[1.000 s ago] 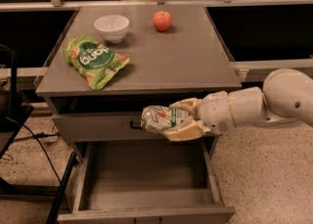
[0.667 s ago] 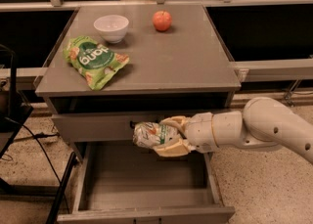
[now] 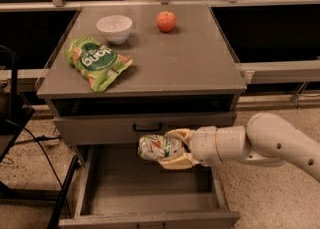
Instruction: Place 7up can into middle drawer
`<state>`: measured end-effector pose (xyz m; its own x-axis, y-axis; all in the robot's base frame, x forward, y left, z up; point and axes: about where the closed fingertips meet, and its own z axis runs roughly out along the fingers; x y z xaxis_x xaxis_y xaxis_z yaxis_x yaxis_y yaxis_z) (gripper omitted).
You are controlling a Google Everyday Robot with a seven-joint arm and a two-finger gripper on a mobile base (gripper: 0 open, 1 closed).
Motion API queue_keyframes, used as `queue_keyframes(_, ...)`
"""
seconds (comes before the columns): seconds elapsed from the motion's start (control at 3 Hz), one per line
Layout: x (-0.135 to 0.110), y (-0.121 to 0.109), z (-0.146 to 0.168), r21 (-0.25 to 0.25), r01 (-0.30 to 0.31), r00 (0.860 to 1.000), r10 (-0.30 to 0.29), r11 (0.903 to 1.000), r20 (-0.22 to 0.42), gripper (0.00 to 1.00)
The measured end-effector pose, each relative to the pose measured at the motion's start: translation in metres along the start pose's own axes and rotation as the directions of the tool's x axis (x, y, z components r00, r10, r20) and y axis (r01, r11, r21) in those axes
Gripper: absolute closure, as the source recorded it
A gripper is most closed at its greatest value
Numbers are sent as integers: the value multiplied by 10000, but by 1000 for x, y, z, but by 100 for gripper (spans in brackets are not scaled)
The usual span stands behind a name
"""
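The 7up can (image 3: 156, 147), green and white with a silvery end, lies sideways between the cream fingers (image 3: 176, 163) of my gripper (image 3: 172, 149). The gripper is shut on the can and holds it above the middle drawer (image 3: 150, 198), near its back and just below the upper drawer's front. The middle drawer is pulled out, a wide shallow grey box with a plain floor and nothing in it. My white arm (image 3: 265, 145) comes in from the right.
The upper drawer (image 3: 100, 128) is shut, showing a flat front with a black handle (image 3: 146, 127). On the cabinet top (image 3: 190, 58) lie a green snack bag (image 3: 96, 61), a white bowl (image 3: 114, 26) and a red apple (image 3: 166, 21). Black cables and a stand are at the left.
The gripper has carried the can to the left and down, from beside the upper drawer's front to over the open middle drawer.
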<state>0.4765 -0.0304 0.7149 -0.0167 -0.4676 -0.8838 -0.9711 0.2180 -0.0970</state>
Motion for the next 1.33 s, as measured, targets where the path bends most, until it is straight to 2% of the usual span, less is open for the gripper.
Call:
queue_keyframes(0.33,31,9,25,-16,2,9999,-2,10000,145,100)
queue_keyframes(0.67,50,13,40,-30,3,9997,-2,10000,260,100)
queue_keyframes(1.0,80,13,69,-166,227,9995,-223,9996,229,100)
queue_keyframes(1.33,115,21,111,-575,415,9991,-413,9975,56,100)
